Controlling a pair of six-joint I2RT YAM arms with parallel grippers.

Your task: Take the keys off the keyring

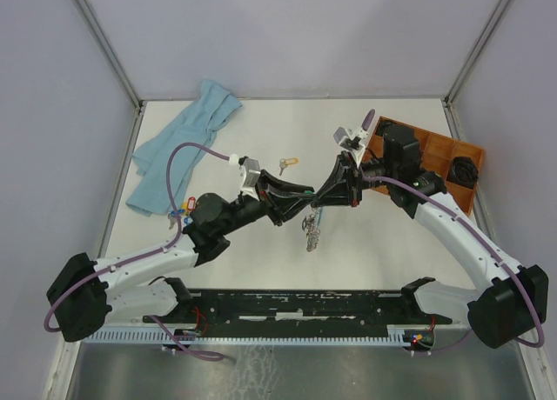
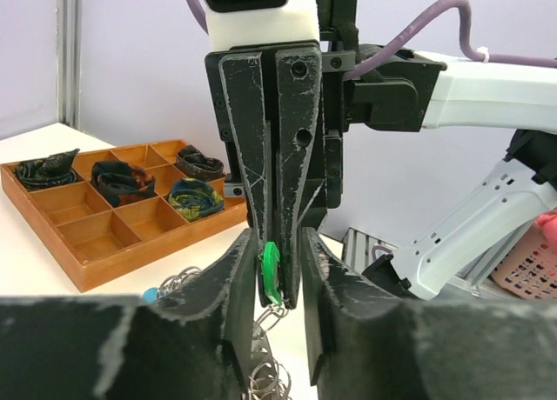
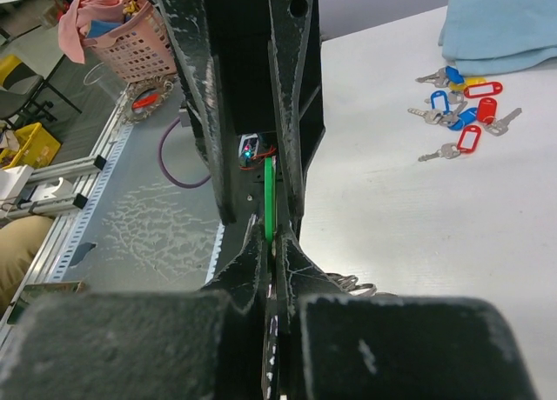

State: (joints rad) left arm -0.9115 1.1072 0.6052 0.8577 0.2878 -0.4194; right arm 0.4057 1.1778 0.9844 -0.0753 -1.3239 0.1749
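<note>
Step in hand: freeing one key. The right tool (image 3: pixel 274 248) is clamped tight on the green-tagged key (image 2: pixel 270 274). The left tool (image 2: pixel 277 243) stands part open around it, gripping nothing visible. The keyring (image 1: pixel 312 232) dangles beneath, mid-counter (image 1: pixel 392 243) — likely next: left grips the ring, right works the key off.

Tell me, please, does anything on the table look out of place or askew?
The wooden tray sits askew at the far right, turned at an angle. The blue cloth lies crumpled at the far left. Nothing looks spilled or broken.
</note>
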